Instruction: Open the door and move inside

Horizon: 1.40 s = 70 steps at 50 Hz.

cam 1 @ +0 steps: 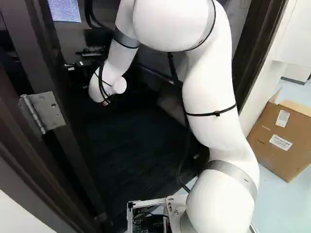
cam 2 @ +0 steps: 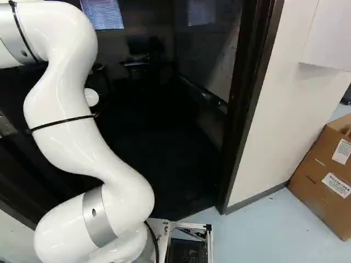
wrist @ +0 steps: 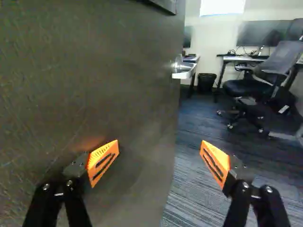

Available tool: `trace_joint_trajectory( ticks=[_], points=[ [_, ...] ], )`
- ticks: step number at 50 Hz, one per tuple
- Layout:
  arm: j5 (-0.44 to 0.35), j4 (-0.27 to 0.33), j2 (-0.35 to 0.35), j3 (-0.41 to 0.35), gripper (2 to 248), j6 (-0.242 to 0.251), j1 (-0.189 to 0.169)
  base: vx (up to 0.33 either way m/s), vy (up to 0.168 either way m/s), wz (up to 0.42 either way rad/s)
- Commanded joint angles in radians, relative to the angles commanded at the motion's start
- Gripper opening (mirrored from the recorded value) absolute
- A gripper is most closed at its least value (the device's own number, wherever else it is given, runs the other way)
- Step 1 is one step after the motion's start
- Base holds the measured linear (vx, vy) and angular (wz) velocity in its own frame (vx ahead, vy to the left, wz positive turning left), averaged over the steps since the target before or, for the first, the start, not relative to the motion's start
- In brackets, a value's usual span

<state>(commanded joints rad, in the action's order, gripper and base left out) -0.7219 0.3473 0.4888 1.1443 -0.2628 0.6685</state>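
Dark brown, the door (wrist: 94, 71) fills the side from nine to eleven o'clock of the claw (wrist: 160, 149), taking straight ahead of it as twelve; it stands ajar, with its metal handle (wrist: 183, 66) farther off near its free edge, just past twelve. The claw's two orange-padded fingers are spread wide apart with nothing between them, one in front of the door's face and the other over the striped carpet (wrist: 189, 189); whether the nearer one touches the door I cannot tell. A black bin (wrist: 206, 82) lies between twelve and one o'clock, with a desk (wrist: 255, 59) and a wheeled office chair (wrist: 279, 59) at one. In the left base view the white arm (cam 1: 209, 87) bends forward into the dark room, and a steel hinge (cam 1: 43, 111) shows at nine o'clock. In the right base view a window with blinds (cam 2: 102, 13) is at eleven, the dark door frame (cam 2: 249, 104) between two and three, and a cardboard box (cam 2: 323, 175) at four, on the pale floor (cam 2: 269, 230)
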Motion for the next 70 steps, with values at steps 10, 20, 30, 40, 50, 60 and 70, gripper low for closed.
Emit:
trace_joint_trajectory(
  ticks=[10,20,30,40,50,60,70],
  points=[
    [0.000,0.028,0.029,0.037,247,0.000,0.021,0.000,0.000,0.000],
    [0.000,0.058,0.053,0.068,247,0.000,0.043,0.000,0.000,0.000],
    [0.000,0.087,0.072,0.093,247,0.000,0.063,0.000,0.000,0.000],
    [0.000,0.116,0.088,0.115,247,0.000,0.081,0.000,0.000,0.000],
    [0.000,0.145,0.102,0.133,247,0.000,0.097,0.000,0.000,0.000],
    [0.000,0.175,0.112,0.146,247,0.000,0.111,0.000,0.000,0.000],
    [0.000,0.194,0.119,0.156,247,0.000,0.122,0.000,0.000,0.000]
  ],
)
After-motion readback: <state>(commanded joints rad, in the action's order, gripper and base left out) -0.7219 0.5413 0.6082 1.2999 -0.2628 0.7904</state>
